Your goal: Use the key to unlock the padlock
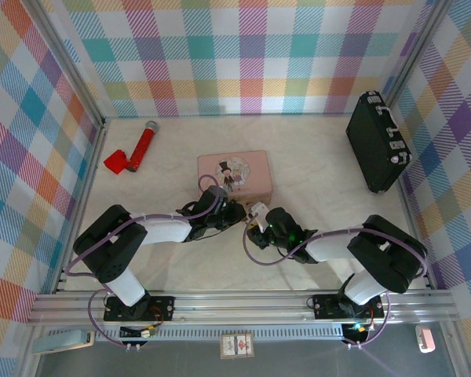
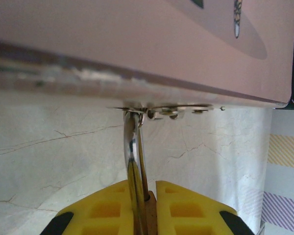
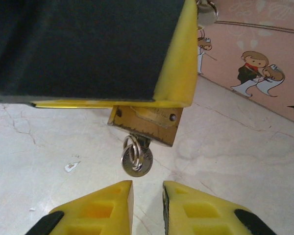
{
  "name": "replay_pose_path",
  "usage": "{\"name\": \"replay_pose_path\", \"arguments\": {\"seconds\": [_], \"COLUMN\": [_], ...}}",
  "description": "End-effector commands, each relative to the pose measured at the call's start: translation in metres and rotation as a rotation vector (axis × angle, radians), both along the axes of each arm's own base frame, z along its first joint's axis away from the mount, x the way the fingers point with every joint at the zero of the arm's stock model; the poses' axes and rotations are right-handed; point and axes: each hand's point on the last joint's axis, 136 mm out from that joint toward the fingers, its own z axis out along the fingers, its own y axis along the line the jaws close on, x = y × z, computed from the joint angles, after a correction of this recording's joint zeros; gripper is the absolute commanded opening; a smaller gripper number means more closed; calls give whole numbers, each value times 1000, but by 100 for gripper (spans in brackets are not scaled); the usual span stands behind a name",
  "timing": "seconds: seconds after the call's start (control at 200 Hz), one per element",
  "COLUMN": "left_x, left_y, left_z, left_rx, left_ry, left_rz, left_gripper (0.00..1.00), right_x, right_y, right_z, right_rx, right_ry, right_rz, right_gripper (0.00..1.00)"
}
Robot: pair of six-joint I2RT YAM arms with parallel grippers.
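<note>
Pale, crack-veined surface (image 1: 314, 169) lies below. I see the padlock (image 3: 146, 125), a flat brass block, long axis running from the pink tin (image 3: 255, 44) toward my right gripper (image 3: 147, 186); its curved silver shackle (image 2: 131, 142) hooks the tin's hasp (image 2: 166, 108). The key (image 3: 141, 165), ringed, sticks straight out of its base. My left gripper (image 2: 143, 188) clamps the brass body; the right gripper's yellow ribbed pads stand narrowly apart, empty.

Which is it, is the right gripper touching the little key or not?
Apart. In the right wrist view, a sliver of table shows between the key hanging under the padlock and the right gripper below.
</note>
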Motion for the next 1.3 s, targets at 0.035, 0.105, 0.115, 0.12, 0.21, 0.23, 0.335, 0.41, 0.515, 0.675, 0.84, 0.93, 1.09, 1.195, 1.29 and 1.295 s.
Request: {"name": "replay_pose_path", "arguments": {"seconds": [0.035, 0.105, 0.115, 0.12, 0.21, 0.23, 0.335, 0.41, 0.515, 0.675, 0.84, 0.93, 1.09, 1.195, 1.29, 1.295], "left_x": [6, 6, 6, 6, 3, 2, -1, -3, -4, -5, -6, -7, -7, -7, -8, -8], "left_y": [-14, -15, -14, -15, -17, -18, -22, -24, -24, -24, -25, -25, -22, -20, -19, -19], "left_z": [27, 26, 26, 25, 24, 24, 24, 25, 27, 32, 34, 34, 35, 37, 38, 38], "left_rx": [-65, -62, -62, -61, -63, -63, -65, -67, -67, -66, -71, -71, -61, -53, -50, -50], "left_ry": [-82, -78, -78, -76, -73, -71, -70, -68, -71, -80, -83, -82, -87, -94, -98, -98], "left_rz": [-31, -32, -31, -30, -33, -36, -46, -51, -53, -56, -61, -61, -55, -53, -53, -53], "left_gripper": [0, 0, 0, 0, 0, 0, 0, 0, 0, 0, 0, 0, 0, 0, 0, 0], "right_x": [11, 10, 10, 10, 10, 10, 11, 13, 14, 18, 21, 20, 15, 13, 9, 8], "right_y": [11, 12, 12, 13, 12, 12, 12, 11, 11, 11, 9, 12, 18, 19, 19, 18], "right_z": [17, 18, 18, 19, 18, 18, 17, 16, 14, 15, 15, 19, 25, 27, 27, 27], "right_rx": [31, 40, 42, 43, 42, 41, 39, 32, 23, 23, 12, 24, 113, 161, 215, 215], "right_ry": [-72, -80, -82, -83, -83, -84, -86, -89, -89, -94, -85, -63, 12, 65, 112, 115], "right_rz": [1, 8, 9, 10, 7, 4, -1, -10, -17, -36, -56, -59, -57, -86, -100, -101], "right_gripper": [24, 25, 25, 25, 26, 26, 26, 24, 19, 13, 5, 1, 0, 0, 0, 0]}}
